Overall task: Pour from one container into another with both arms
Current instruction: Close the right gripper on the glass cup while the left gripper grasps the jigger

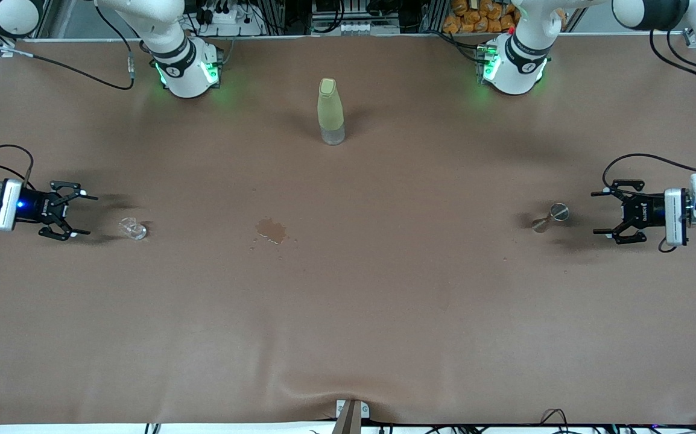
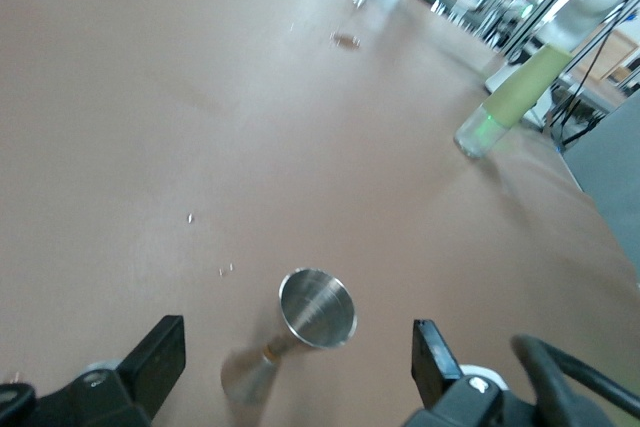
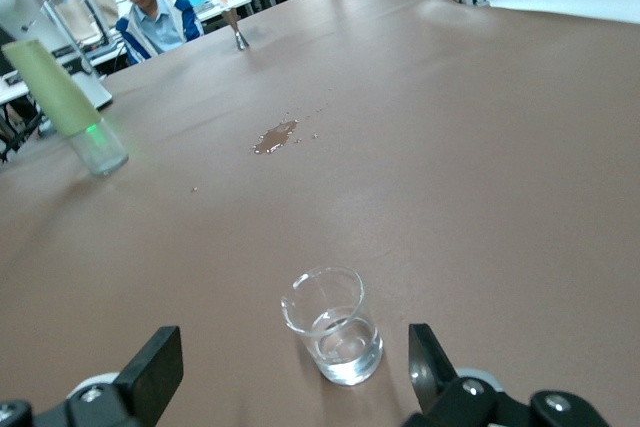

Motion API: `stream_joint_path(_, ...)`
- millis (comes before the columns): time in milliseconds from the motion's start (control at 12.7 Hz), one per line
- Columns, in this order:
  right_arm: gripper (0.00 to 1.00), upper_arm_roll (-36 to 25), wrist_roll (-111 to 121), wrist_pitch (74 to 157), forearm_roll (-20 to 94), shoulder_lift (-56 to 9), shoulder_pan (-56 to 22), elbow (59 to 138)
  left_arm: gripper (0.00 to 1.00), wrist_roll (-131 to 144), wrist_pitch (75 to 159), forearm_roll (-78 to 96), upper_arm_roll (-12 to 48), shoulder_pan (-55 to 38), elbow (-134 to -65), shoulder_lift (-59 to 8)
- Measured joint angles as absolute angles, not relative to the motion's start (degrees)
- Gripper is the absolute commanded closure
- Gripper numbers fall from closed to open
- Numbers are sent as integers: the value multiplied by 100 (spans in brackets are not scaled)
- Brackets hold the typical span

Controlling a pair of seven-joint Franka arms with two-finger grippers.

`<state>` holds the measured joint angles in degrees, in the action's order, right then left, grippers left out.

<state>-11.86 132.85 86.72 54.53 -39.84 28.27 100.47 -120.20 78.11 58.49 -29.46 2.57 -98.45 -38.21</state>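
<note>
**Both grippers open, each facing its own small cup**

The glass cup (image 1: 132, 228) stands upright on the brown table cover (image 1: 348, 313), its long axis vertical and its mouth up; in the right wrist view (image 3: 333, 326) a little clear liquid sits at its bottom. Its pouring lip is too small to place with certainty. The cup is just in front of the right gripper (image 1: 81, 214), in line with the gap between the spread fingers (image 3: 148, 372) but not touching them. That gripper is at the right arm's end of the table, low over the cover, fingers wide apart and holding nothing.

The metal jigger (image 1: 551, 217) stands on its narrower cone, its axis upright, its round rim open upward; the left wrist view (image 2: 303, 329) looks down into the bowl. It sits just in front of the left gripper (image 1: 602, 213), between the lines of the two fingers (image 2: 160, 355) and apart from both. The left gripper is at the left arm's end of the table, jaws spread wide and empty.

The count: one glass cup, one jigger, one pale yellow-green bottle (image 1: 330, 111) standing upright between the two arm bases, and one brownish spill (image 1: 271, 230) with a few droplets around it, on the cover between the two cups. Two grippers, both pointing toward the middle of the table.
</note>
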Motion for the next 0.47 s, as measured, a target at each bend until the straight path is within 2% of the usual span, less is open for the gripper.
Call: stream_joint_path(473, 0, -989, 14271, 8671, 6151, -4776, 2829, 9725, 0, -13528, 7377, 6849, -2950, 491, -9841, -4713)
